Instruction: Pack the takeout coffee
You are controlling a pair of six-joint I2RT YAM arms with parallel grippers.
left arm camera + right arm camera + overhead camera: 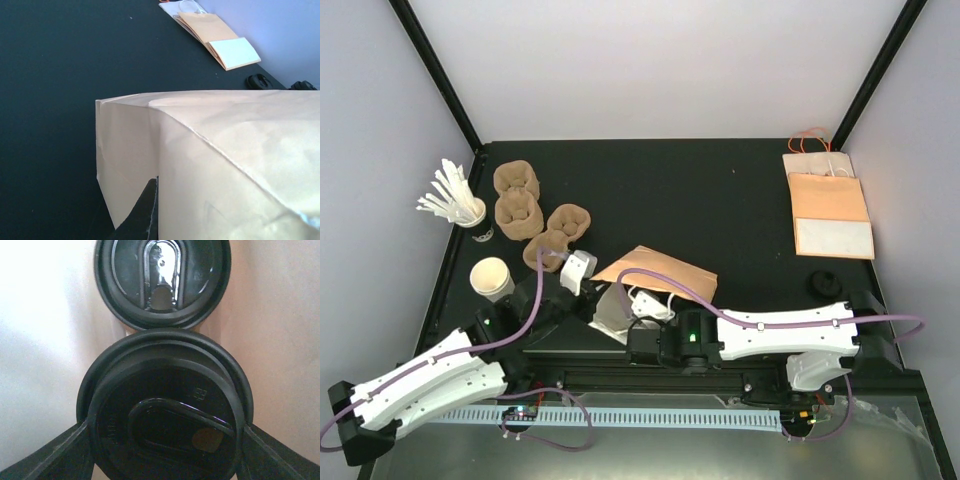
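The brown paper bag (655, 272) stands upright near the middle of the table, mouth up. My left gripper (157, 186) is shut on the edge of the bag (220, 160), one dark finger (146, 212) showing against the paper. My right gripper (165, 440) reaches inside the bag and is shut on the takeout coffee (165, 412); its fingers (47, 457) press both sides of the black lid. A second black-lidded cup (162, 280) lies deeper in the bag, just beyond the held one. From above, the right gripper (642, 312) sits at the bag's mouth and both cups are hidden.
A stack of flat paper bags (828, 205) lies at the back right, with a small black object (825, 283) in front of it. At left stand brown pulp cup carriers (528, 212), a dark cup of white stirrers (470, 215) and a plain white cup (492, 280).
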